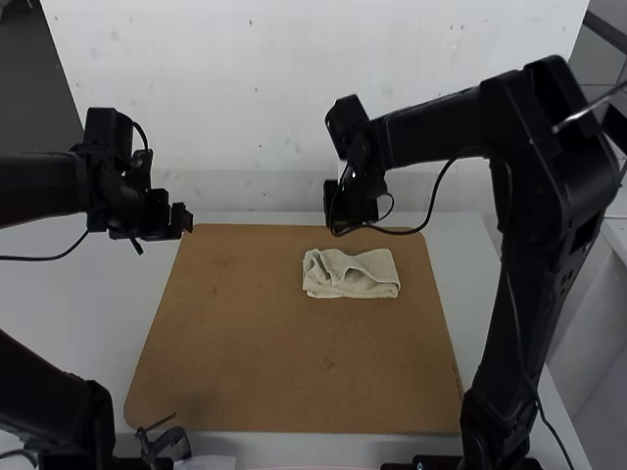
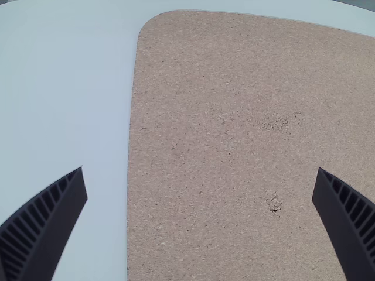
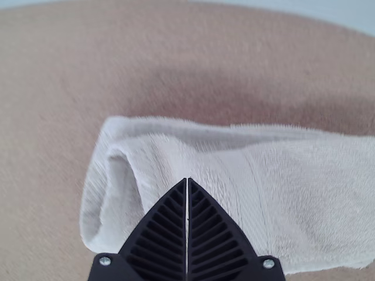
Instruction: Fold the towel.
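The off-white towel (image 1: 351, 274) lies folded into a narrow, rumpled bundle on the brown board's far right part, with a raised, loosely curled fold at its left end. My left gripper (image 1: 184, 221) is held up by the board's far left corner, away from the towel; in the left wrist view the same gripper (image 2: 200, 187) has its fingers wide apart with only board beneath. My right gripper (image 1: 355, 208) hangs just beyond the towel in the high view. From its wrist camera, the right gripper (image 3: 187, 180) is closed tip to tip over the towel (image 3: 287, 193), holding no cloth that I can see.
The brown board (image 1: 255, 352) covers the middle of the white table (image 1: 108, 294). A small dark object with a thin rod (image 1: 165, 443) is at the near left edge. The right arm arches high over the table's right side, its cable looping near the gripper.
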Controlling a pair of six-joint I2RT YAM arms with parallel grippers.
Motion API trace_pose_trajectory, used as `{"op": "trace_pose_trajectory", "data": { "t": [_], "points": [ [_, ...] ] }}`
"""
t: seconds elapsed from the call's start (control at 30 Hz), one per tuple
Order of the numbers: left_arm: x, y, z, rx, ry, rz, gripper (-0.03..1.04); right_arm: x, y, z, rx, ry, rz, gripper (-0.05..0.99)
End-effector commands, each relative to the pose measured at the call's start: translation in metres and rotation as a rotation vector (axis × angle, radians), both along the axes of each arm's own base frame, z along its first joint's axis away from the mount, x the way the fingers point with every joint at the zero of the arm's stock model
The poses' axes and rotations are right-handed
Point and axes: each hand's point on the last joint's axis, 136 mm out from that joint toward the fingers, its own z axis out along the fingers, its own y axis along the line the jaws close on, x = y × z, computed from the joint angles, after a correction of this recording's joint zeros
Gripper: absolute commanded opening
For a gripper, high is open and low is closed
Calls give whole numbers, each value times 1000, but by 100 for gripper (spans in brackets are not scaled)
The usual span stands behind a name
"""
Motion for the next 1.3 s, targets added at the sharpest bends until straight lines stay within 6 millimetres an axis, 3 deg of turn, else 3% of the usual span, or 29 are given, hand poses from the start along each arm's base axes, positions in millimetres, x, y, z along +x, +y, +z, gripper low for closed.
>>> {"op": "trace_pose_trajectory", "data": {
  "t": [0.0,0.3,0.53,0.73,0.9,1.1,1.27],
  "points": [
    [-2,-5,3,-1,-17,-27,100,-15,11,-13,-13,25,44,1],
    [-2,-4,3,-1,-28,-25,100,-24,18,-38,-65,58,70,1],
    [-1,-4,2,-1,-32,-24,100,-14,-2,-50,-103,68,29,1],
    [0,-4,4,-1,-44,-25,100,-7,-10,-49,-100,61,13,1],
    [1,-3,5,0,-52,-22,100,2,-9,-27,-68,16,9,1],
    [1,-3,6,0,-55,-22,100,-5,-10,-34,-80,30,23,2],
    [0,-3,5,1,-57,-23,100,-15,2,-38,-75,32,60,22]
  ]
}}
